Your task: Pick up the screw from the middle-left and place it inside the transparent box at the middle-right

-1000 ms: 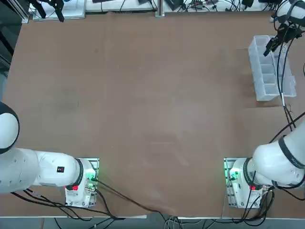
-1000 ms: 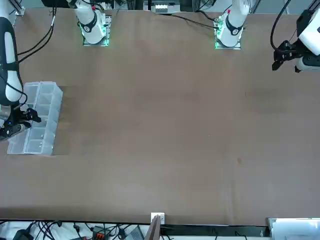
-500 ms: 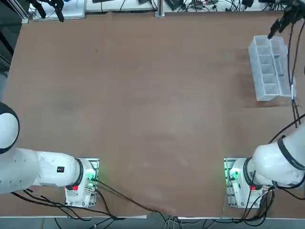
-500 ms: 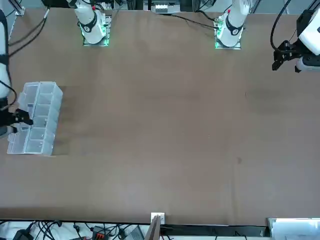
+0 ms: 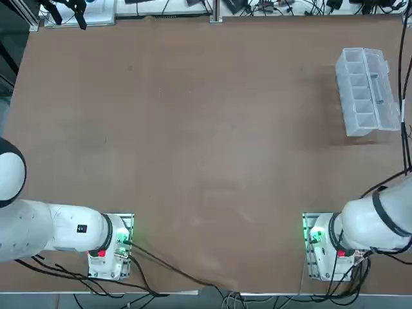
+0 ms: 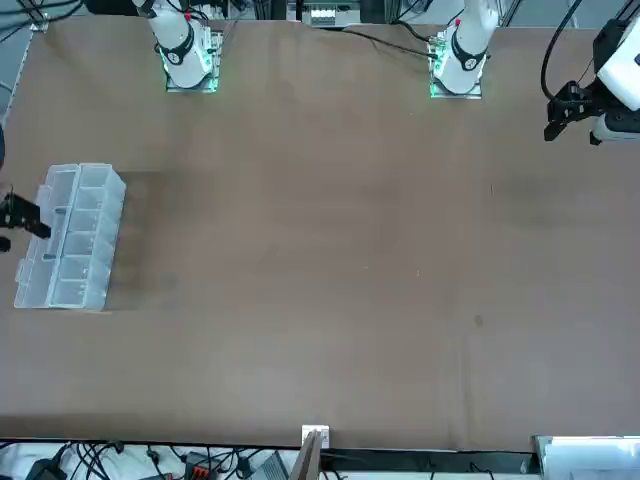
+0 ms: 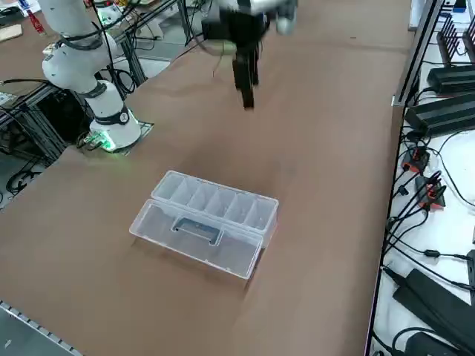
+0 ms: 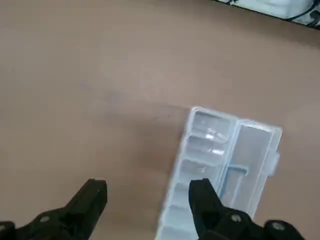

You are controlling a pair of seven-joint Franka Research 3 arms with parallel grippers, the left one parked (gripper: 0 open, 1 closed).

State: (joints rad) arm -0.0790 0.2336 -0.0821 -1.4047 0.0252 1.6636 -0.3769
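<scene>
Black fingers of the right pincer (image 8: 148, 191) stand wide apart above the table (image 8: 75, 100), gripping nothing.

Wears rounded white casings (image 5: 355, 222) with dark joint bands (image 5: 385, 212), trails black cables (image 5: 405, 135), ends in a black two-fingered tool (image 8: 149, 183) with round screws (image 8: 236, 218).

Bright even light, soft shadows beside the clear box (image 5: 367, 91), small glints, wrist view blurred

A brown tabletop (image 7: 319, 185) spreads beneath the right gripper (image 8: 148, 183); beyond the gripper, past the tabletop's edge, a white surface (image 7: 462, 167) carries black cables (image 7: 432, 253) and black boxes (image 7: 445, 117)
</scene>
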